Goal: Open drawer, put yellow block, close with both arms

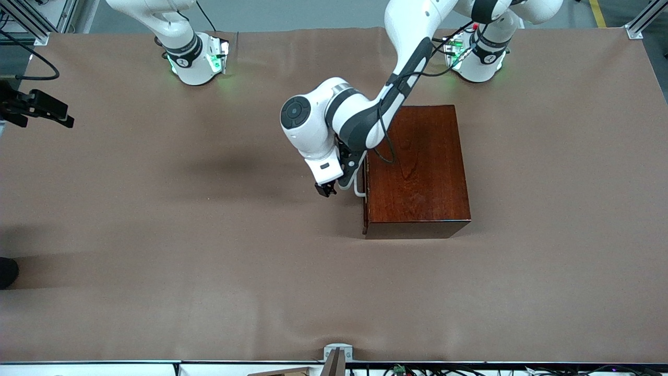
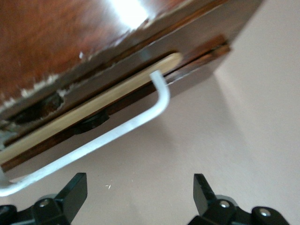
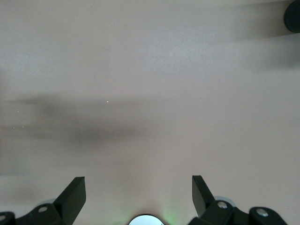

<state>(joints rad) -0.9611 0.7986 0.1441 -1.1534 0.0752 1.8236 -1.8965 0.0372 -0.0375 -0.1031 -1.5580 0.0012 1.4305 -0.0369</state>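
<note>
- From the front camera I see the left arm reaching from its base down to the dark mahogany box (image 1: 420,169), its left gripper (image 1: 329,189) just in front of the drawer (image 1: 366,196), right by the white handle (image 1: 358,187).
- That view hides most of the drawer front; my left wrist camera fills it in: the drawer (image 2: 93,117) stands slightly ajar, a strip of pale wood lining showing along its edge, and the handle (image 2: 140,119) crosses the frame clear of both fingers (image 2: 75,187).
- The left gripper (image 2: 138,192) is spread wide and grips nothing.
- The right arm waits; the front view cuts it off above its base (image 1: 195,60), but its hand is in sight at the far left edge.
- The right wrist camera shows the right gripper (image 3: 138,194): fingers (image 3: 72,192) wide apart, empty, over bare brown table (image 3: 150,93).
- I cannot find the yellow block in any view.
</note>
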